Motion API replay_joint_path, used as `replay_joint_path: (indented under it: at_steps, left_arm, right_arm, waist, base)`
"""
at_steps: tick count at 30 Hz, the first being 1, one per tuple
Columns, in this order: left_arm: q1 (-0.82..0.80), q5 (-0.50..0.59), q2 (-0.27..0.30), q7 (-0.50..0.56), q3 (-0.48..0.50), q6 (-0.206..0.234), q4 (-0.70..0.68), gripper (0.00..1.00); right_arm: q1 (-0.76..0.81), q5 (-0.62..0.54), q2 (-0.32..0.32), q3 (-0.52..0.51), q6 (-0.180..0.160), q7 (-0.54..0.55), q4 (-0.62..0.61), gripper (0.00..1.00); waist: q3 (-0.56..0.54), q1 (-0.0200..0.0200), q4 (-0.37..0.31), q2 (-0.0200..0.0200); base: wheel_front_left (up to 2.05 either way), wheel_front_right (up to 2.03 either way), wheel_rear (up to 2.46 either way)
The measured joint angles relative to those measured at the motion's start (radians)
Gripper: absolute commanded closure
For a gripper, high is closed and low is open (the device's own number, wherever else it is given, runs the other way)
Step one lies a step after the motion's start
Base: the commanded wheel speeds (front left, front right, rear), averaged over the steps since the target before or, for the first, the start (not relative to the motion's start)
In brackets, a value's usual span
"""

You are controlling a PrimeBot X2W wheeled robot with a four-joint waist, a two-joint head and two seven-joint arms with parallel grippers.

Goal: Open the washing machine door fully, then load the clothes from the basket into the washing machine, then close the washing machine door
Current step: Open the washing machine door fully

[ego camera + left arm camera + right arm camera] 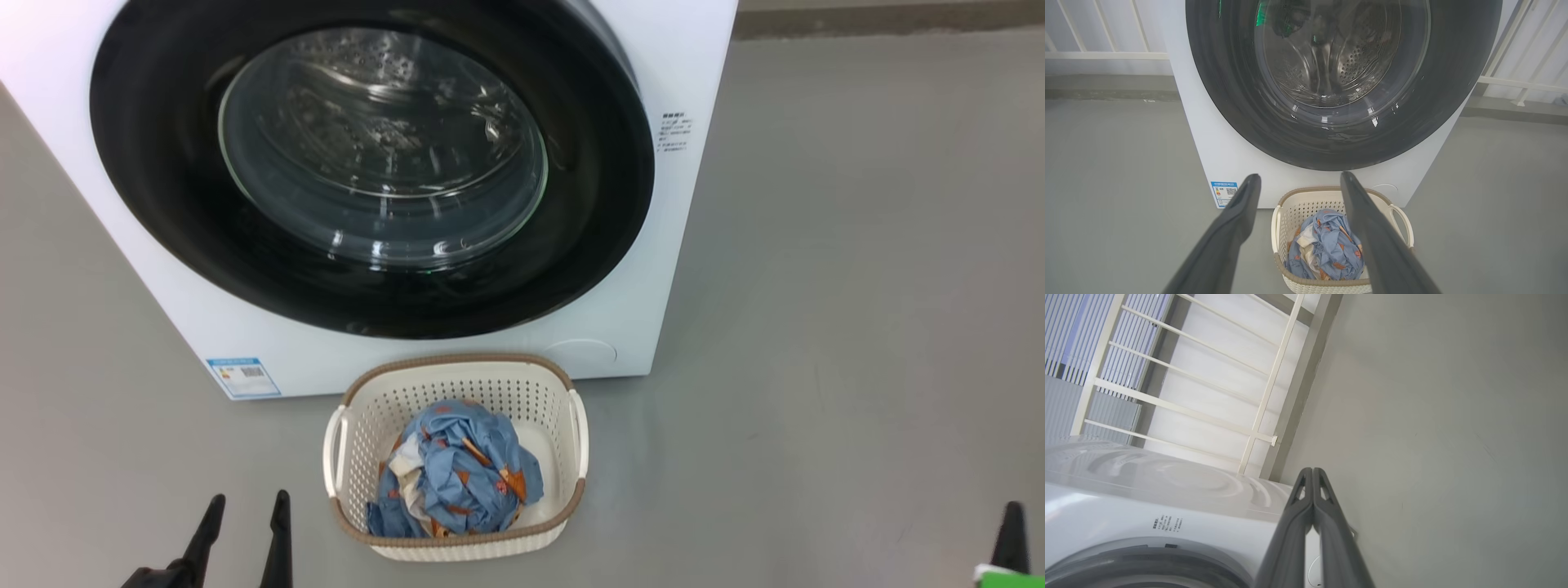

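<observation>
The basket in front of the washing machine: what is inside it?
The basket holds a crumpled bundle of blue clothes with orange print. Anything under the bundle is covered.

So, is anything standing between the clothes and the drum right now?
Yes: the washing machine door is shut, and it stands just behind the basket. The clothes lie uncovered in the basket.

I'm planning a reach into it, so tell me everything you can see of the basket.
The basket is a small cream-white rounded rectangle, plastic by its look, with perforated walls, a brown woven-look rim and a handle on each side. It stands upright on the grey floor, just before the washing machine. Blue printed clothes lie bundled inside. Nothing else touches it.
</observation>
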Motion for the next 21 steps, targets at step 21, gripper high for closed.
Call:
replay_joint_path:
  at_steps: [21]
  left_arm:
    - [-0.138, 0.032, -0.001, -0.004, 0.026, -0.026, -0.078, 0.0]
  right_arm:
    - [-0.327, 0.355, -0.165, -0.029, 0.0, 0.042, 0.009, 1.0]
  waist:
    - [0.265, 0.0, 0.045, 0.0]
  base:
    - [0.0, 0.0, 0.0]
